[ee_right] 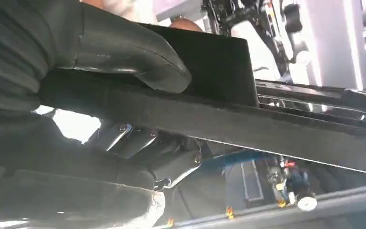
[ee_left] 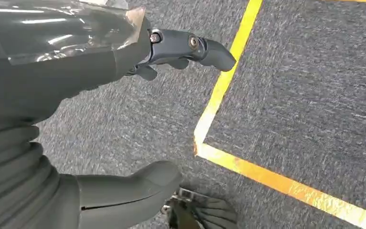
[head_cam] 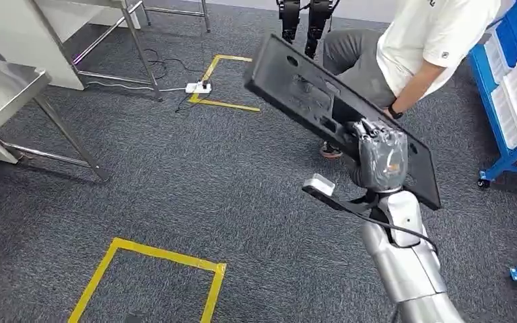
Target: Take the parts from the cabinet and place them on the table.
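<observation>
A long flat black plastic part [head_cam: 309,94] with holes and ribs hangs tilted in the air on the right of the head view. My right hand [head_cam: 381,156] grips it near its lower end, thumb on one face and fingers on the other. The right wrist view shows the thumb [ee_right: 138,59] pressed on the part's black edge [ee_right: 248,126], with the fingers [ee_right: 152,152] beneath it. My left hand [ee_left: 138,119] hangs over grey carpet, fingers apart, holding nothing.
A person in a white shirt [head_cam: 431,40] crouches just behind the part. Blue bin racks [head_cam: 515,87] stand at the right. A steel table [head_cam: 0,87] is at the far left, another frame [head_cam: 134,40] behind it. Yellow tape squares [head_cam: 155,276] mark the carpet; a power strip [head_cam: 198,87] lies there.
</observation>
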